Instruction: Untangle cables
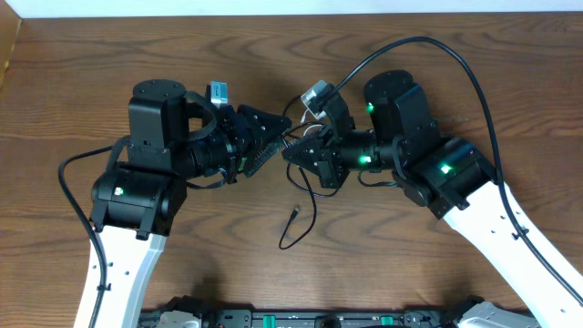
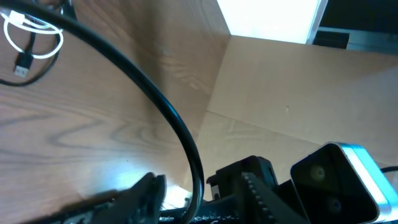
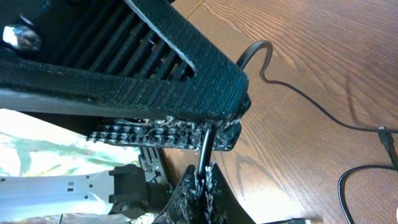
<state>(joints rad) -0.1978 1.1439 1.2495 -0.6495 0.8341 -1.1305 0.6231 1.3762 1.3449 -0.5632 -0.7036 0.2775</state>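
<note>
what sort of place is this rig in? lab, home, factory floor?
Probably a lab or test bench, not a home: a left arm and right arm at a wood-grain table, thin cables loose on it, and a plain brown panel standing at its edge.

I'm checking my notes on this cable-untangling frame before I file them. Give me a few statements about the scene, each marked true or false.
1. The right gripper is shut on a thin black cable. True.
2. The two grippers sit at opposite ends of the table. False: the left gripper and the right one meet near the table's middle.
3. A black plug end lies on the table, on the robot's side of the grippers. True.
4. The table top is plain white. False: it is brown wood grain.
5. A white cable shows in the left wrist view. True.
</note>
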